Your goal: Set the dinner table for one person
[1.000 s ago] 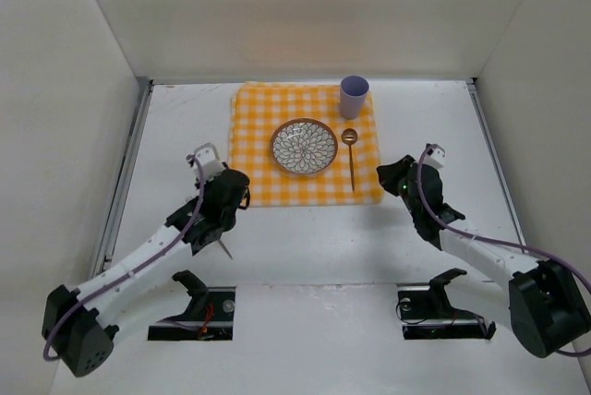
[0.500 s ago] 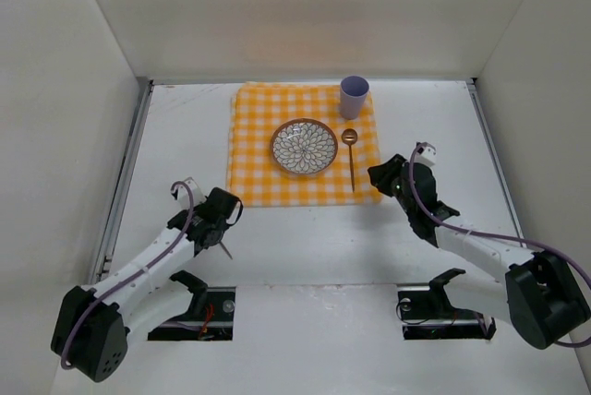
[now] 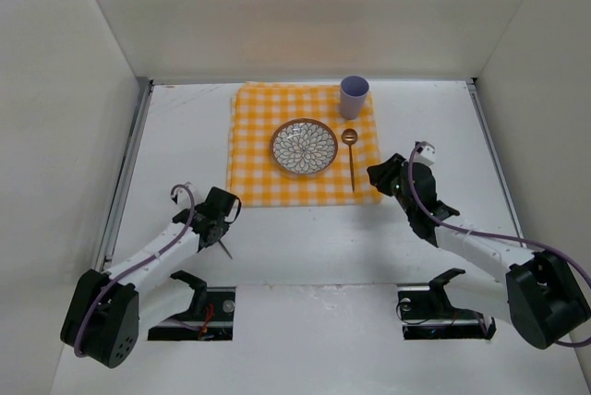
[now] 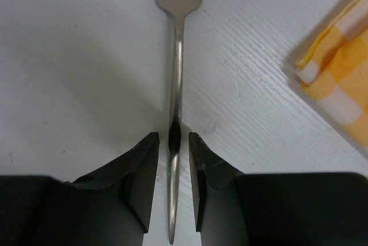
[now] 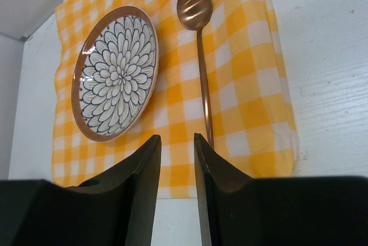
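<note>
The dinner table (image 3: 323, 238) is a white top. On it lies a yellow-checked cloth (image 3: 254, 127) with a flower-patterned plate (image 3: 304, 147), a copper spoon (image 3: 351, 160) to its right and a lilac cup (image 3: 354, 96) at the back. A steel fork (image 4: 178, 56) lies on the bare table off the cloth's near left corner; only its handle tip (image 3: 226, 252) shows from above. My left gripper (image 4: 173, 142) straddles the fork handle, slightly open with a gap on each side. My right gripper (image 5: 177, 138) is slightly open and empty over the cloth's near edge, by the spoon (image 5: 201, 56).
White walls enclose the table on three sides, and metal rails (image 3: 125, 183) run along its left and right edges. The plate (image 5: 115, 73) sits left of the right gripper's line. Two arm mounts stand at the near edge (image 3: 199, 303).
My left gripper has drawn back toward the near left and come down over the fork handle. My right gripper has shifted slightly left toward the cloth. The fork has not moved.
</note>
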